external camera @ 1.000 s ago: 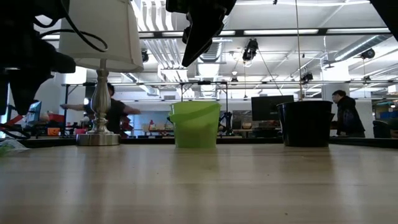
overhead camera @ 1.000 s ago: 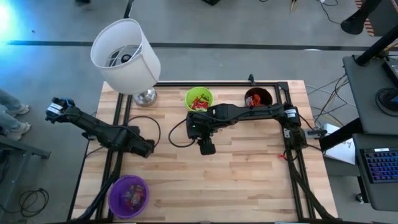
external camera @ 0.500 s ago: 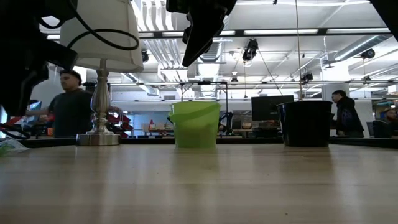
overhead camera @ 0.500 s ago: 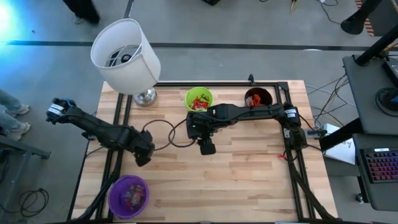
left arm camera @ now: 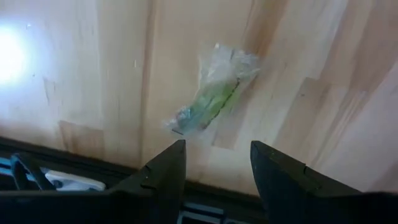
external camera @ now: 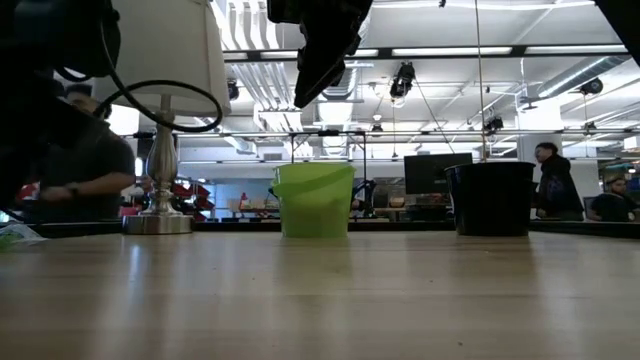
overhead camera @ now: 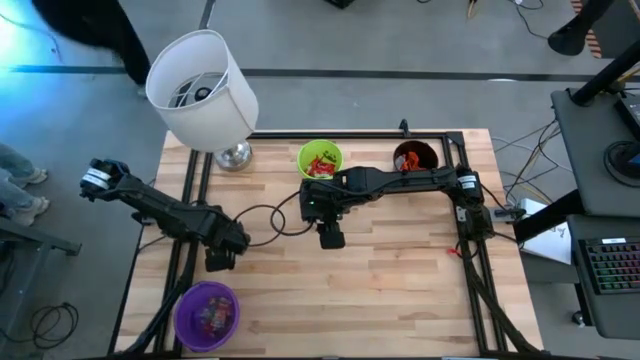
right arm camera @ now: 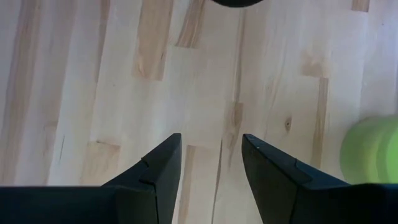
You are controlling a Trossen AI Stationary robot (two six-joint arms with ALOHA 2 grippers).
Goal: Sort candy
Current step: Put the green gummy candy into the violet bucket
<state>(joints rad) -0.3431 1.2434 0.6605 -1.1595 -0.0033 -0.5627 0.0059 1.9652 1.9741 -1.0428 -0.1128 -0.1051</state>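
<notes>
A small candy in a clear and green wrapper (left arm camera: pixel 211 94) lies flat on the wooden table near its left edge. My left gripper (left arm camera: pixel 217 152) (overhead camera: pixel 218 262) points down just above it, open, its fingertips short of the candy and touching nothing. In the low view the candy (external camera: pixel 14 237) shows at the far left. My right gripper (overhead camera: pixel 330 238) (right arm camera: pixel 211 140) hangs open above the table's middle, nothing between its fingers. More candy lies in the green cup (overhead camera: pixel 320 160), the black cup (overhead camera: pixel 414 157) and the purple cup (overhead camera: pixel 207 315).
A lamp with a white shade (overhead camera: pixel 200 88) and a metal foot (overhead camera: pixel 236 155) stands at the far left corner. The green cup (external camera: pixel 314 200) and black cup (external camera: pixel 490 197) stand along the far edge, the purple cup at the near left. Bare wood (overhead camera: pixel 400 290) fills the near right.
My left gripper has rolled about its own pointing line by roughly a quarter turn and sunk toward the table, shifting slightly toward the near edge. Its fingers stay open. The cable loop behind it has swung with the turn. A person has walked past behind the table.
</notes>
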